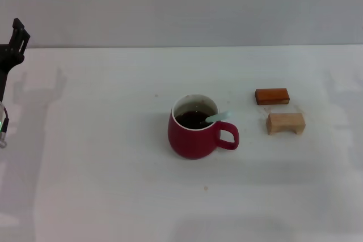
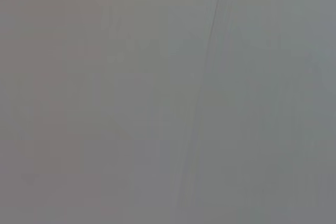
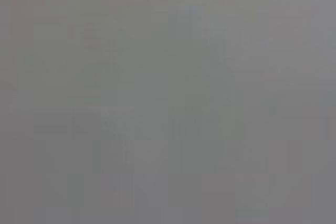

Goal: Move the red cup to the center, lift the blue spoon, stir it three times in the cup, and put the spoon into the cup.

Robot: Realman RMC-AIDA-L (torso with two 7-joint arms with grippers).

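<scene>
White table [image 1: 113, 196] spans your head view, pale wall behind. Left gripper [image 1: 17, 35] parked at far left edge, raised; finger state: you cannot tell. Red cup [image 1: 194, 134] near center, handle toward right. Blue spoon [image 1: 216, 117] inside cup, handle resting on rim. Orange-brown block [image 1: 272, 96] and wooden block [image 1: 286, 123] right of cup. Right gripper not visible.

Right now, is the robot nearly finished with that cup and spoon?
It looks finished. The red cup stands mid-table with the blue spoon resting inside, handle over the rim. Nothing is in the left hand: the left gripper is off at the table's edge. Nothing visible remains.
</scene>
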